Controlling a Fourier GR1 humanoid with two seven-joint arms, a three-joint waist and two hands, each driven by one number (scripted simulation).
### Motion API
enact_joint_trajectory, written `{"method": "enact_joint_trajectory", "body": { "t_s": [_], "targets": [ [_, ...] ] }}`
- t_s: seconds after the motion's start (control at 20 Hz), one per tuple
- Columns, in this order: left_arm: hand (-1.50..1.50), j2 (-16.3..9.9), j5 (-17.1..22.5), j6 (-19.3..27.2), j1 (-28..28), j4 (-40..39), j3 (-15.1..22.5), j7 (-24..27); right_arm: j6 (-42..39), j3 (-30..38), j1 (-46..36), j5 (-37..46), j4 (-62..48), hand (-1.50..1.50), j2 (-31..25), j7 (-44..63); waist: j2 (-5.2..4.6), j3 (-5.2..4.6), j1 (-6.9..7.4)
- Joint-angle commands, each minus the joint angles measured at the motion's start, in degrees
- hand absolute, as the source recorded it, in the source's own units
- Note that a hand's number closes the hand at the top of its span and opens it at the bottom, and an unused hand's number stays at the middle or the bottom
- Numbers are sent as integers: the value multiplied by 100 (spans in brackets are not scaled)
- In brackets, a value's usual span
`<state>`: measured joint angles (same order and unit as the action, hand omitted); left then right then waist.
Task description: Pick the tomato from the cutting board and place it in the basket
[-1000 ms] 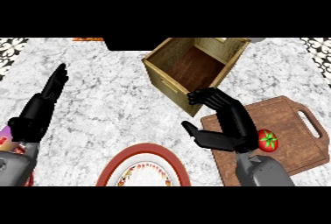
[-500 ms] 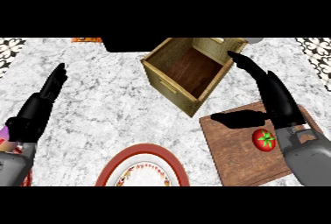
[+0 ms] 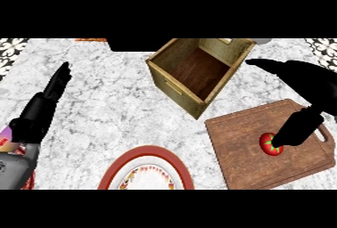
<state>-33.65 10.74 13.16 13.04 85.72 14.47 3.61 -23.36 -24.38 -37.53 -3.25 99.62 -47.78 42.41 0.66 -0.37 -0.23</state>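
**Right hand over the tomato on the board**

Head view: the tomato (image 3: 270,144) lies on the cutting board (image 3: 250,156) near the counter's right edge. The right hand (image 3: 299,80) hangs above it, fingers extended and holding nothing, thumb tip at the tomato. The basket (image 3: 197,71) stands behind the board. The left hand (image 3: 41,109) rests open at the left edge, beside a plate (image 3: 148,171).

Right hand (image 3: 309,89) with thumb touching the tomato (image 3: 269,144) on the cutting board (image 3: 250,156), beside the basket (image 3: 197,71); left hand (image 3: 39,111) resting open at left
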Motion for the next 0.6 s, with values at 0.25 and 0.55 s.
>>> {"method": "enact_joint_trajectory", "body": {
  "t_s": [0.25,0.55],
  "targets": [
    [0,-108,96,-401,-391,103,-311,335,-1935,334,-438,-1435,-401,-150,-628,981,-57,29,86],
    [0,239,-196,-434,-6,-375,-417,256,-1911,266,-8,-806,-427,-150,-230,660,-71,34,8]
  ]
}}
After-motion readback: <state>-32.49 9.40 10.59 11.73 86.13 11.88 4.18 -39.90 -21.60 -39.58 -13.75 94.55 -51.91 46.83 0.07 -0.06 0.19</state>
